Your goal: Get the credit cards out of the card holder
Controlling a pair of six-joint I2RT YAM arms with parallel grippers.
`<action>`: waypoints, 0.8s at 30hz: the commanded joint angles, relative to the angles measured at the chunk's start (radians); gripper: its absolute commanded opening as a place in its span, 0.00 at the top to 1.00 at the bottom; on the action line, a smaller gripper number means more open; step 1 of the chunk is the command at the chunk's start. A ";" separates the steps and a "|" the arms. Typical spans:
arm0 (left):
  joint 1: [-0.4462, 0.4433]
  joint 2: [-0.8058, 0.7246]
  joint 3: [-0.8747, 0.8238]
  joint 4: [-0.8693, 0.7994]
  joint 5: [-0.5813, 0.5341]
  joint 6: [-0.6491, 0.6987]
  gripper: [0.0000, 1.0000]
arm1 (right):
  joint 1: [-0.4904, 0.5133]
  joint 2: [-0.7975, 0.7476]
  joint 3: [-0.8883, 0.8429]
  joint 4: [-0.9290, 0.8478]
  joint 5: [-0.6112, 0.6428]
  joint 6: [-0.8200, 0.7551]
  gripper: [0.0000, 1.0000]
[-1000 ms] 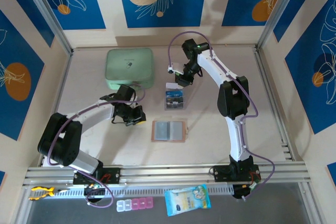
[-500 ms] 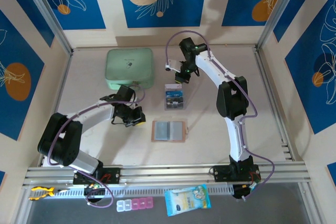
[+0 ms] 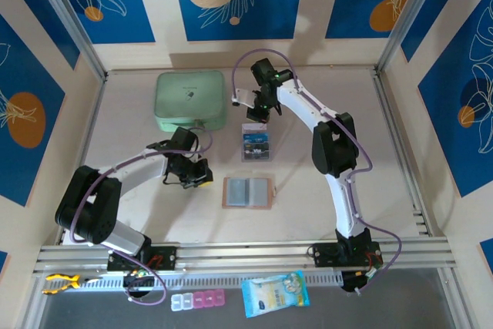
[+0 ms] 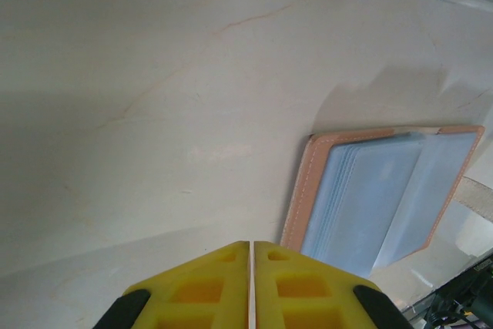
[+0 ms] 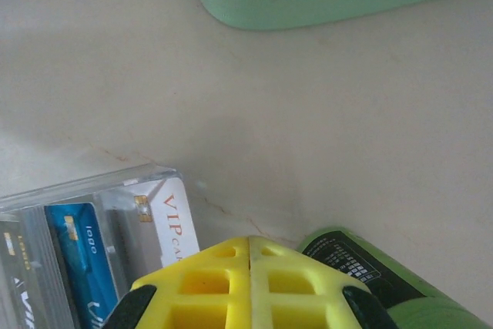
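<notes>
The card holder [image 3: 248, 192] lies open at centre frame, soft and light, so I expect it to slide. I can't tell whether its pockets are full. Credit cards [image 3: 258, 142] stand in the clear box [image 5: 85, 184] just above. They look thin, stiff and slick, so I'd pinch an edge. The left pincer [image 3: 194, 175] and right pincer [image 3: 255, 110] are pressed together, empty. The mint case [image 3: 190, 101] sits upper left, obstructing nothing.

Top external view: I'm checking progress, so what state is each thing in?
card holder, lying open flat.
credit cards, inside the clear box.
mint-green case, closed.
left gripper, jaws shut, empty.
right gripper, jaws shut, empty.
</notes>
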 commanded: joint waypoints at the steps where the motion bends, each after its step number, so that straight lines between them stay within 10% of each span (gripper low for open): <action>1: 0.014 -0.009 -0.011 0.010 0.024 0.007 0.91 | 0.003 0.034 -0.014 -0.005 0.001 0.005 1.00; 24: 0.014 -0.018 -0.018 0.024 0.043 -0.004 0.90 | 0.009 -0.047 -0.030 -0.002 0.009 0.020 1.00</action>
